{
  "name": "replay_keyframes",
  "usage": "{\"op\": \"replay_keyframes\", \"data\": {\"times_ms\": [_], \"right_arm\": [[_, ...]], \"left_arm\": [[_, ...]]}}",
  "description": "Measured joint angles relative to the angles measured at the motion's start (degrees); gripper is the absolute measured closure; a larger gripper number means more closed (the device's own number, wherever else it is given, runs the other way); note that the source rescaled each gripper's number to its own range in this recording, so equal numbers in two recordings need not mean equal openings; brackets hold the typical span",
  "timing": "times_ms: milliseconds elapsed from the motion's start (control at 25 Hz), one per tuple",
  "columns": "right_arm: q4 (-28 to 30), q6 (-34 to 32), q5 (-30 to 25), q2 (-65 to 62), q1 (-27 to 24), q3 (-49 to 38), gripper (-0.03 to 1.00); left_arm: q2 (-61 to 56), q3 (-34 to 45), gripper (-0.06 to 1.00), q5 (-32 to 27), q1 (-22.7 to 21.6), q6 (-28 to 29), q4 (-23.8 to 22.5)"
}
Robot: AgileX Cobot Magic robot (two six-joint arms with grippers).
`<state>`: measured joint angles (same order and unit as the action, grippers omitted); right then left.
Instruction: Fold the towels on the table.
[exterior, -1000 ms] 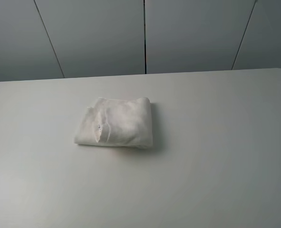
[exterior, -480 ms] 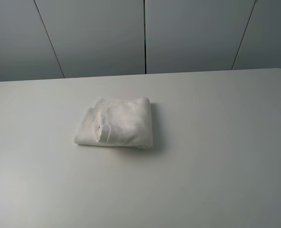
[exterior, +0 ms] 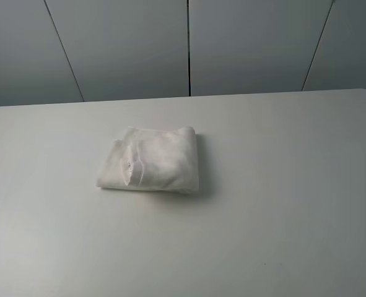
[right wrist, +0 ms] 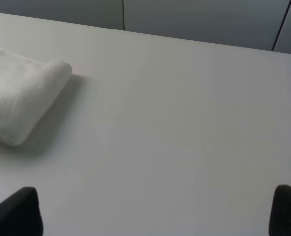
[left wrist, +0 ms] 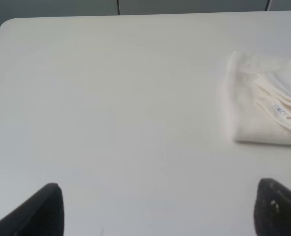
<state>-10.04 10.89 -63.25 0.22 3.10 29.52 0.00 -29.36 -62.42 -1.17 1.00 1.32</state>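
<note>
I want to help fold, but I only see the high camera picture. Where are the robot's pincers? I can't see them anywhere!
Observer: The left pincer shows only in its own wrist view. It is open and empty above the bare table, with the towel well ahead of it.
Operator: And the other one?
Observer: The right pincer is open and empty too, also back from the towel.
Operator: Does the towel have a tag?
Observer: Yes, the left wrist view shows a small label with lettering, lying on the stacked folded edges.
Operator: What does its other side look like?
Observer: From the right wrist view it is a smooth rounded fold, with no loose edges showing.
</note>
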Motion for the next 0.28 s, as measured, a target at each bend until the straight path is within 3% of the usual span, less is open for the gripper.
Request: {"op": "replay_keyframes", "data": {"times_ms": [280], "right_arm": [[0.0, 0.0, 0.0, 0.0, 0.0, 0.0, -0.03]], "left_arm": [[0.0, 0.0, -0.05, 0.0, 0.0, 0.0, 0.0]]}}
